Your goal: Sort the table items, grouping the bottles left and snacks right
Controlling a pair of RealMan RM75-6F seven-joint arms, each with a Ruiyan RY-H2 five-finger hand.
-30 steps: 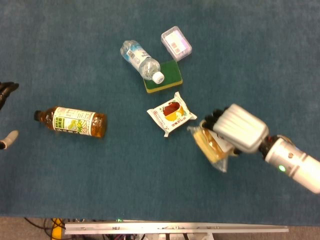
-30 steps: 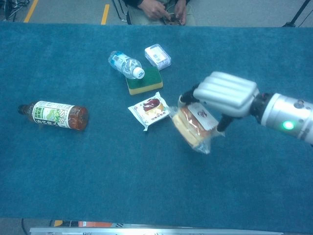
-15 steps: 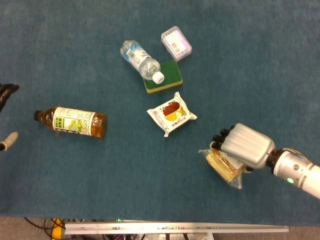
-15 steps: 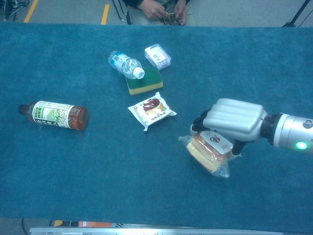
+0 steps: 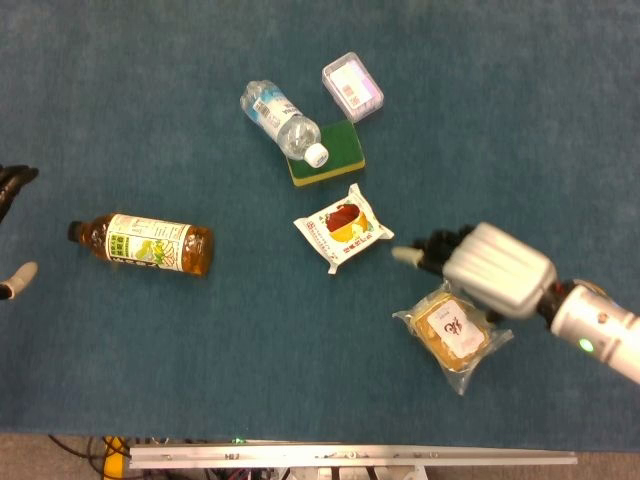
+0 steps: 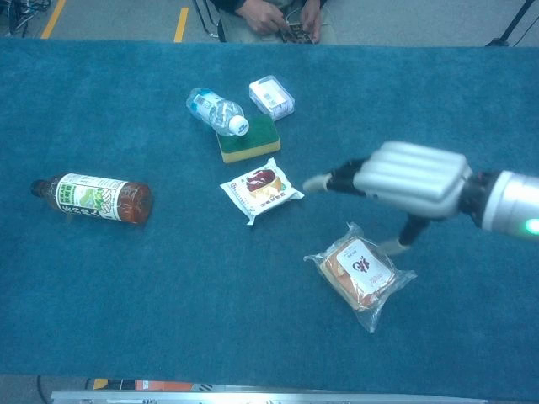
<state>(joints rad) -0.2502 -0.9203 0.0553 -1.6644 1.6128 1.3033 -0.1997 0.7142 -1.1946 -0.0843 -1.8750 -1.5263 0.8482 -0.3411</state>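
A flat green-and-yellow rectangular sponge [image 5: 328, 153] [image 6: 249, 139] lies on the blue carpeted table top [image 5: 150, 360] [image 6: 126, 303], with a small clear lidded plastic box [image 5: 352, 86] [image 6: 271, 96] just beside it at one o'clock. At twelve o'clock, past the table's far edge, a seated person's hands [image 6: 285, 15] show in the chest view.

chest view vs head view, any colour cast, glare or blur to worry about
Chest view: a cool bluish cast, and the right hand reads bright and washed out. Head view: truer colours, the tea bottle label legible, soft shadows only, the right hand blurred by motion. In both, the wrapped bread shows mild sheen on its plastic.
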